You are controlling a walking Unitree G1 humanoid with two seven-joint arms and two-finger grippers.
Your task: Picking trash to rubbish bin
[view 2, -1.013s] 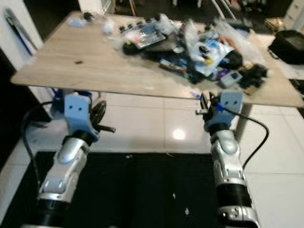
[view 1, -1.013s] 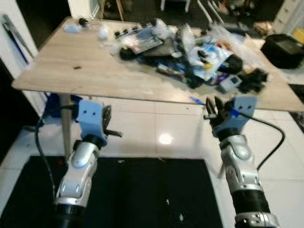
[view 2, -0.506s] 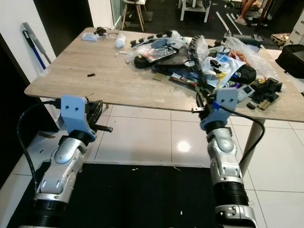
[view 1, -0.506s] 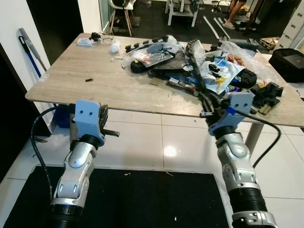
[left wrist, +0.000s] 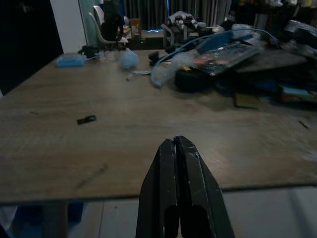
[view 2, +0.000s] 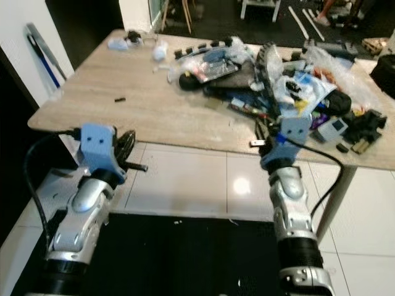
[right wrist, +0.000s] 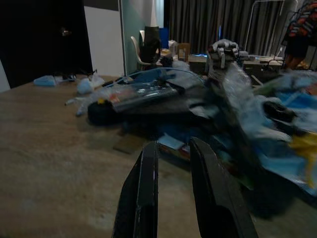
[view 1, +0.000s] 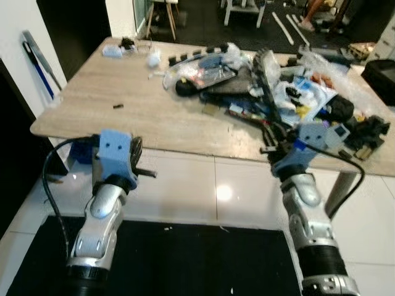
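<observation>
A heap of trash (view 1: 271, 86), made of plastic bags, wrappers and dark bits, covers the far right half of the wooden table (view 1: 111, 117). My right gripper (view 1: 273, 137) is at the table's near edge, just short of the heap. In the right wrist view this gripper (right wrist: 173, 145) stands open by a narrow gap, with nothing in it and the heap (right wrist: 198, 104) straight ahead. My left gripper (view 1: 137, 159) is just in front of the near edge on the left. In the left wrist view it (left wrist: 177, 144) is shut and empty, facing the bare tabletop (left wrist: 99, 148).
A small dark scrap (view 1: 117, 106) lies alone on the bare left part of the table. A white crumpled ball (view 1: 152, 60) and a pale blue item (view 1: 112, 51) sit at the far left corner. A broom (view 1: 36, 57) leans on the left wall. A black mat (view 1: 185, 259) covers the floor near me.
The whole picture has shifted and the table now looks closer and lower, so the camera has moved. Both arms keep the same raised pose, and the right gripper now reaches the table's edge.
</observation>
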